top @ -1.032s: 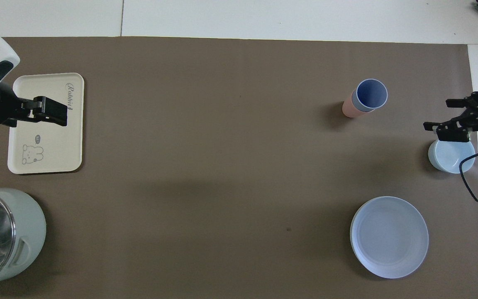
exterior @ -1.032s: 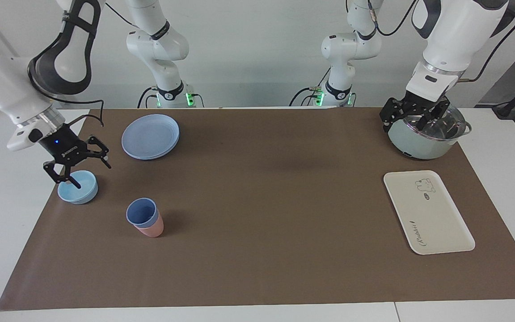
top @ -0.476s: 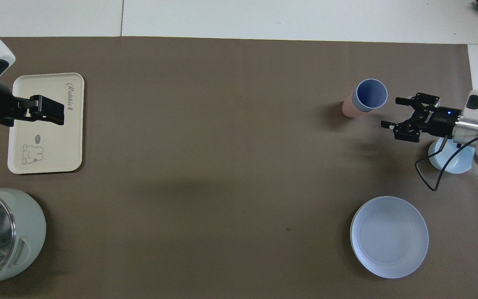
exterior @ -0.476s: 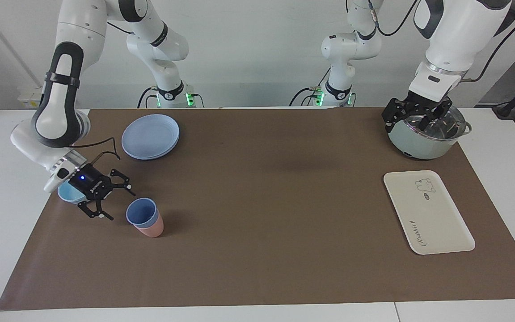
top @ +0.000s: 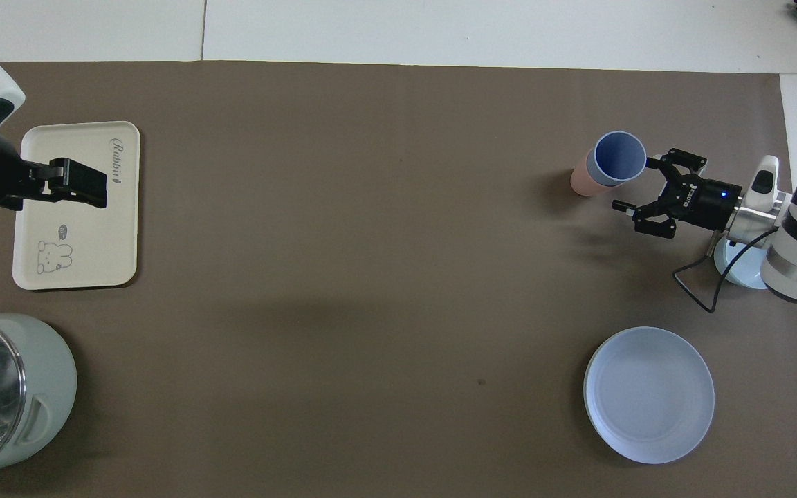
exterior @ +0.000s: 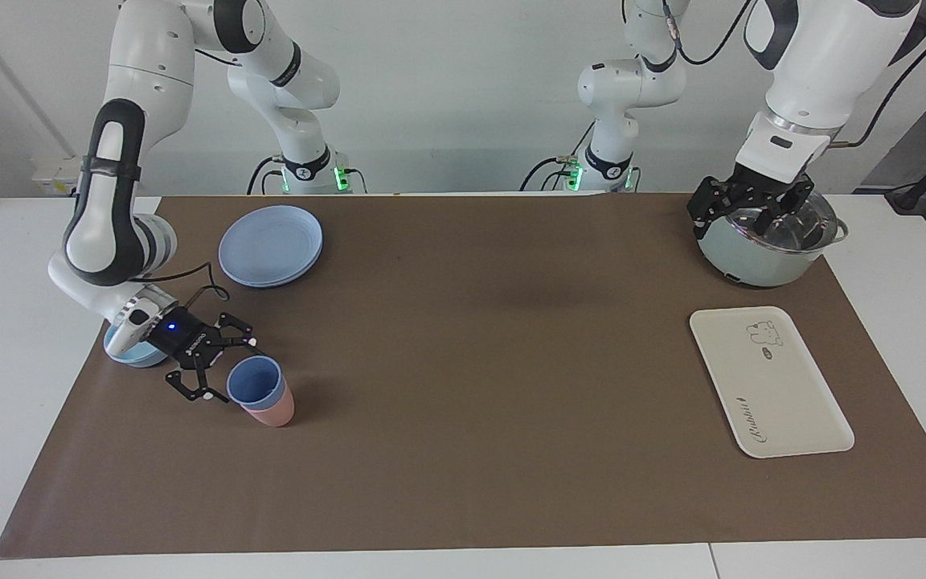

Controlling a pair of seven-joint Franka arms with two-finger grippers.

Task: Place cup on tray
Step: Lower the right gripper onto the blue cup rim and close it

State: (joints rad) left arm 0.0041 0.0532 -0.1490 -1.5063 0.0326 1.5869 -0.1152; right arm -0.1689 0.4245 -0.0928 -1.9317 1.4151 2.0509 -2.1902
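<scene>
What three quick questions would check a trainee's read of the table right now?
1. True or false: the tray already holds a cup.
2. The left hand is over: A) the tray, B) the pot, C) the blue cup.
3. Fill in: the open right hand is beside the blue cup, which sits in a ___ cup.
Key: 1 false; 2 A; 3 pink, the pink cup.

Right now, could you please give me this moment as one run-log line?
phase: approach | right end effector: open, beside cup | cup: nested in pink cup | tray: bare | left end effector: waiting over tray
</scene>
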